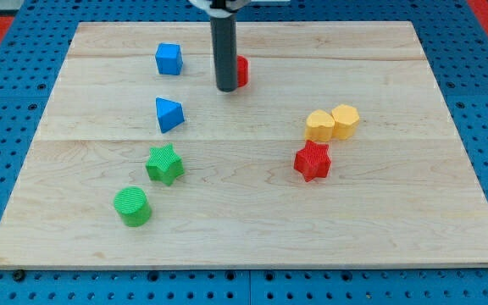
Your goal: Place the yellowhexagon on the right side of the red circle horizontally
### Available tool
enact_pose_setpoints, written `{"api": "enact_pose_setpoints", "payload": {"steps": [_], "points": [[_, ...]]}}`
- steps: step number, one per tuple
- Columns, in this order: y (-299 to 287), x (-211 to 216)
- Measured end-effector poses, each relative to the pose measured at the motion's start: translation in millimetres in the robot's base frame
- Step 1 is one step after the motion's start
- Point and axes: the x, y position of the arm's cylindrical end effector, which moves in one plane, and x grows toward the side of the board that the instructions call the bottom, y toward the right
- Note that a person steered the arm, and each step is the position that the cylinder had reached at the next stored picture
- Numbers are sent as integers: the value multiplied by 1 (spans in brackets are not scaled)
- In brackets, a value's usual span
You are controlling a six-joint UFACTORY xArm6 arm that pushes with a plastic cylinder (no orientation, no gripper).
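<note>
The yellow hexagon [345, 120] sits upright toward the view's right, squat with no clear long axis, touching a yellow heart-like block [318, 126] on its left; a red star [313, 161] lies just below them. The red circle [241, 71], well apart at the view's top, is mostly hidden behind the rod. My tip [226, 87] rests touching its left, holding nothing.
</note>
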Motion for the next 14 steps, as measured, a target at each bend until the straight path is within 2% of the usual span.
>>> {"api": "enact_pose_setpoints", "payload": {"steps": [1,2,3,4,5,6,7,10,11,13,14], "points": [[43,-29],[47,-61],[62,-46],[110,2],[222,28],[245,83],[177,103],[101,75],[111,62],[68,15],[82,7]]}}
